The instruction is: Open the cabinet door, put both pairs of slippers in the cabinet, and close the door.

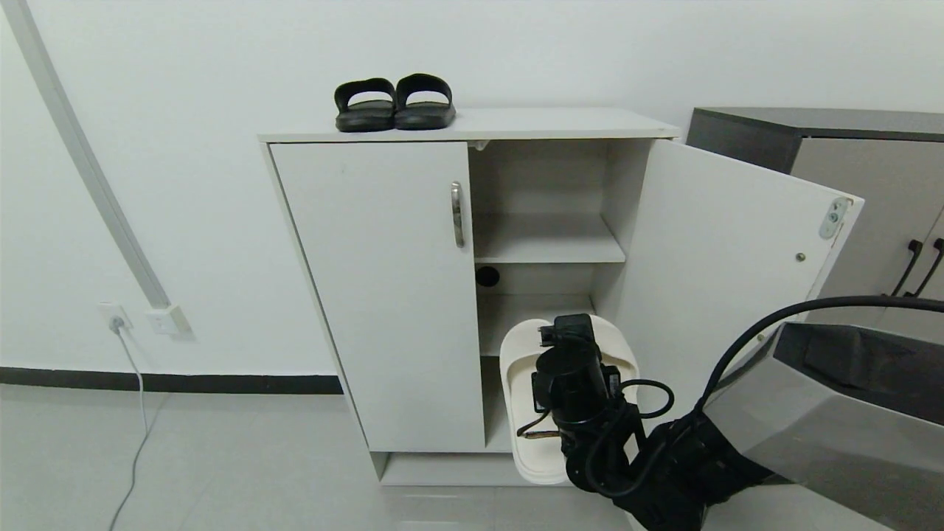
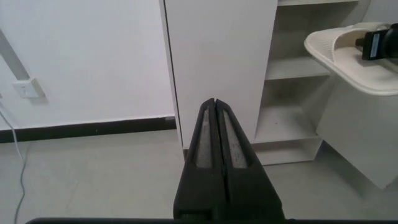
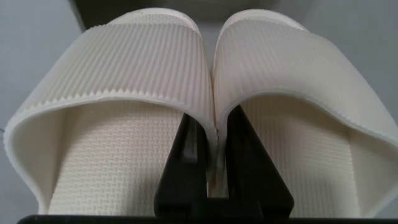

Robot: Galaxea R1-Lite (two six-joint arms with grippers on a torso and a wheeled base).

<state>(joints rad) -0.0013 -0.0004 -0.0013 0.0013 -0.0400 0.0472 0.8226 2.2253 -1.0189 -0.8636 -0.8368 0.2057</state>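
A white cabinet [image 1: 383, 295] stands against the wall, its right door [image 1: 723, 273] swung open and its left door shut. A pair of black slippers [image 1: 394, 103] rests on the cabinet top. My right gripper [image 3: 214, 168] is shut on the inner edges of a pair of white slippers [image 1: 520, 383], holding them in the air in front of the open lower compartment. The white slippers [image 3: 124, 81] have ribbed straps. My left gripper [image 2: 214, 115] is shut with nothing in it, well above the floor, left of the cabinet opening; the white slippers [image 2: 348, 59] appear beyond it.
Inside the open side are two shelves [image 1: 546, 240] and a bottom compartment. A grey cabinet [image 1: 848, 169] stands to the right, behind the open door. A wall socket [image 1: 114, 317] with a cable hangs at the left. Grey floor [image 1: 184, 464] lies open in front.
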